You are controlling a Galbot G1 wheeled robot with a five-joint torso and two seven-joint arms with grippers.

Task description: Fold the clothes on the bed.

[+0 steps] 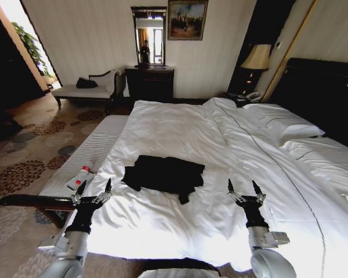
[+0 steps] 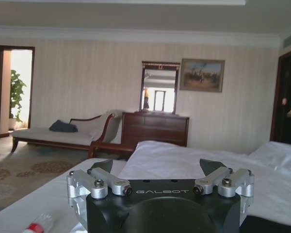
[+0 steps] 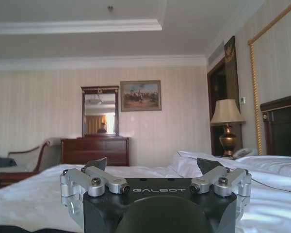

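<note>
**Inspector A:** T-shirt (image 1: 164,172), black, was found lying on the white sheet of the bed (image 1: 180,124), toward the foot end and left of the bed's middle line. It was bunched into a rough rectangle, with one small flap trailing off its near edge. No lettering could be made out on it.

**Inspector B:** And the arms?

**Inspector A:** Both were raised at the near edge of the bed, neither touching the shirt. The left claw (image 1: 94,189) stood over the bed's left margin, its two fingers spread apart and holding nothing. The right claw (image 1: 244,187) stood over the sheet to the right of the shirt, fingers likewise spread and empty. The shirt lay between the two and a little beyond them.

**Inspector B:** Confirmed from the wrists?

**Inspector A:** Yes. The left wrist view showed the left claw (image 2: 157,167) with its dark fingertips well separated; the right wrist view showed the same of the right claw (image 3: 152,166).

**Inspector B:** Anything else nearby?

**Inspector A:** A pale striped bench (image 1: 93,152) ran alongside the bed's left side, with a small white-and-red bottle (image 1: 80,176) lying on it, near the left claw. A white pillow (image 1: 281,121) lay at the dark headboard (image 1: 325,95).
</note>
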